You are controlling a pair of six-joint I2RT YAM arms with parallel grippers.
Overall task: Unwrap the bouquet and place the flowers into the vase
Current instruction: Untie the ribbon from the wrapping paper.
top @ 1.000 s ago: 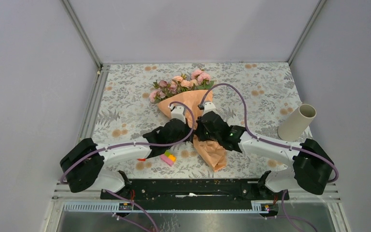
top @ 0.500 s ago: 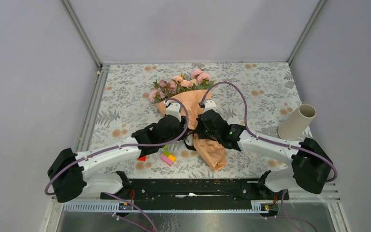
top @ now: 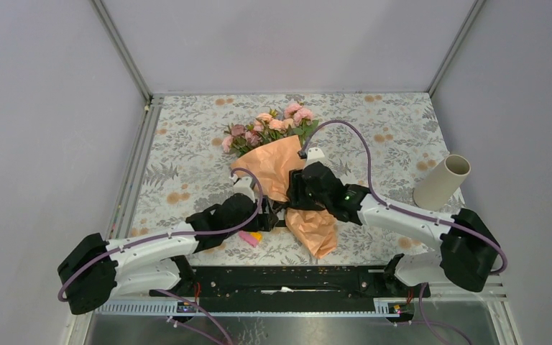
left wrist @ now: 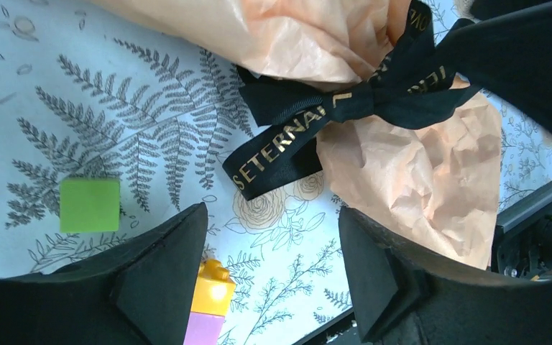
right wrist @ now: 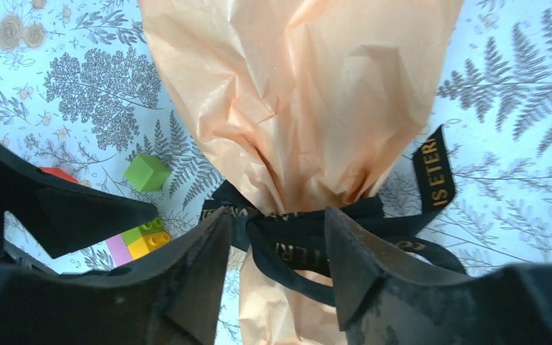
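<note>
Bouquet, ribbon knot btwn spread R end effector, L end effector spread nearby

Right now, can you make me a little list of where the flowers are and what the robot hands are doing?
bouquet: lying mid-table, wrapped in orange paper
flowers: pink and peach roses poking out the far end
ribbon: black with gold letters, tied round the paper
vase: beige tube at the table's right edge, no flowers in it
left gripper: open, holding nothing, near the ribbon's loose end
right gripper: open, fingers either side of the ribbon knot
toy blocks: green, yellow and pink, beside the bouquet's near end
</note>
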